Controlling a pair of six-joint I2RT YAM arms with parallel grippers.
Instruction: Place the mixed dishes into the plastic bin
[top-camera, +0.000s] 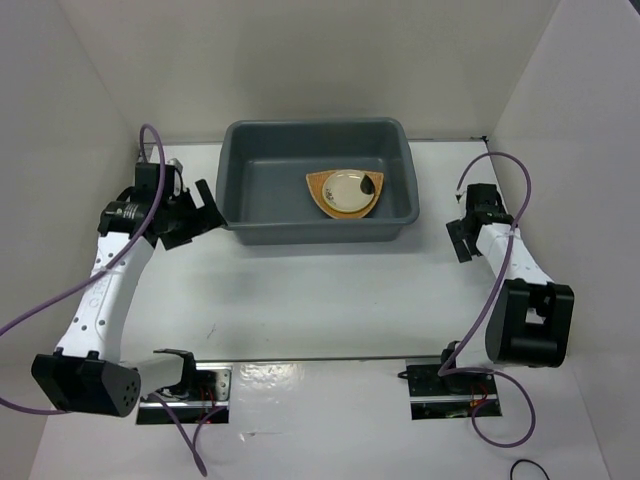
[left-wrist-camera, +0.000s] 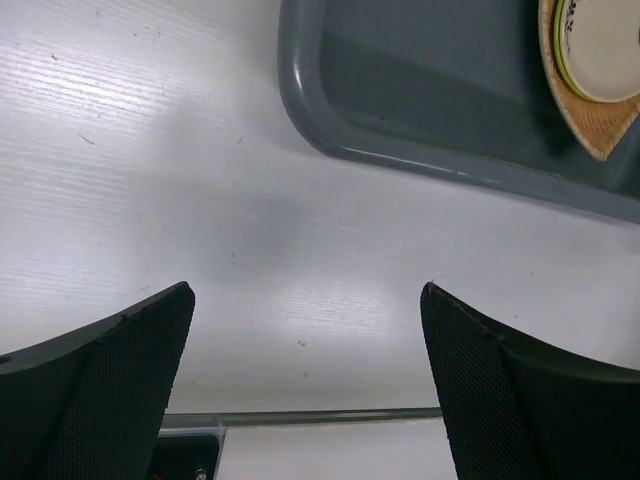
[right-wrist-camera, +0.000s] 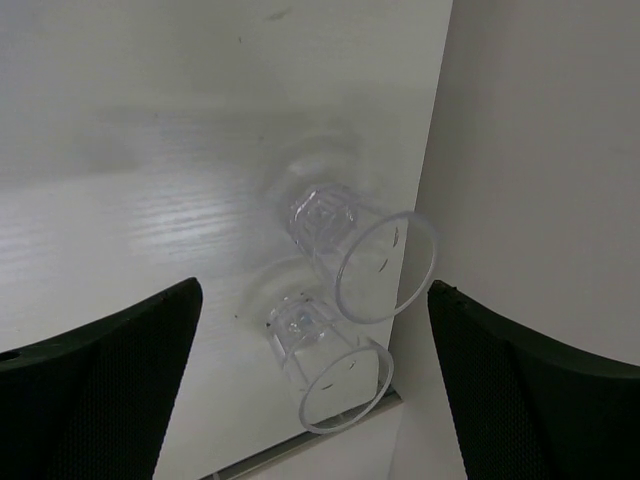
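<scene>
The plastic bin (top-camera: 318, 124) sits at the far middle of the white counter (top-camera: 320, 300). Inside it, toward its right end, lies the orange-brown woven plate (top-camera: 318, 186) with the cream saucer (top-camera: 350, 190) stacked on top, a dark mark at the saucer's right edge. In the left wrist view a thin lime-green plate (left-wrist-camera: 556, 50) rim shows between saucer and woven plate.

The left claw (top-camera: 195, 218) is just beside the bin's left near corner, over bare counter; its jaws are spread wide and it has hold of nothing.

The right claw (top-camera: 460, 222) is well right of the bin, near the right wall, jaws also spread wide and gripping nothing. Its wrist camera looks down on 2 small clear cups, one (right-wrist-camera: 345, 250) and the other (right-wrist-camera: 320, 370), both standing upright on the counter, just beside each other against the foot of the wall, mouths facing up
</scene>
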